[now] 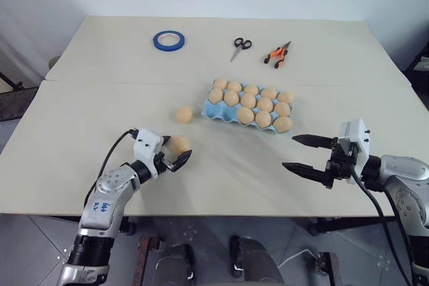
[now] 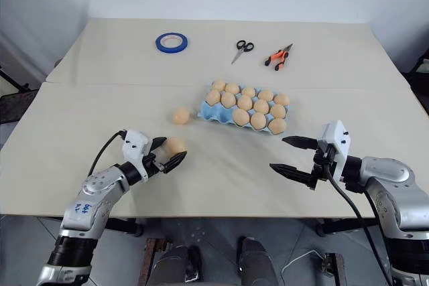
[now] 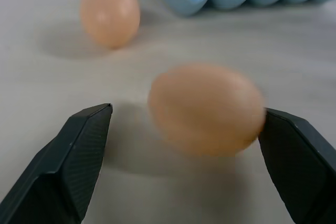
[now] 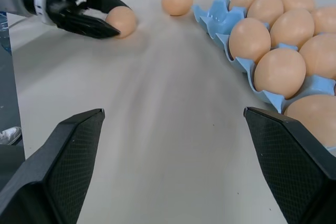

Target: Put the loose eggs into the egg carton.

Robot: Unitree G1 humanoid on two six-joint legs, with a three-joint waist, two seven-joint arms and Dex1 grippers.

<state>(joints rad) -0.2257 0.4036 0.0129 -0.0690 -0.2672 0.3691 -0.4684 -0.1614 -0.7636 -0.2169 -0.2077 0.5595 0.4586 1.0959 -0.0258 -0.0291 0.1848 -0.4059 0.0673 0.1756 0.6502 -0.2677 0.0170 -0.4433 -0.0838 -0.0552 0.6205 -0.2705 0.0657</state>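
Note:
The light blue egg carton (image 1: 208, 109) sits at mid-table, its pockets filled with several tan eggs. Two loose eggs lie to its left. The farther one (image 1: 184, 114) rests just beside the carton's left end. The nearer egg (image 1: 180, 144) lies on the table between the fingers of my left gripper (image 1: 174, 151), which is open around it; one finger (image 3: 294, 156) is at the egg's side (image 3: 205, 108). My right gripper (image 1: 289, 152) hovers open and holds nothing, in front of the carton's right end.
A blue tape roll (image 1: 168, 39), scissors (image 1: 240, 46) and orange-handled pliers (image 1: 277, 53) lie along the far half of the table. A seam runs across the table behind the carton. Bare tabletop lies between the two grippers.

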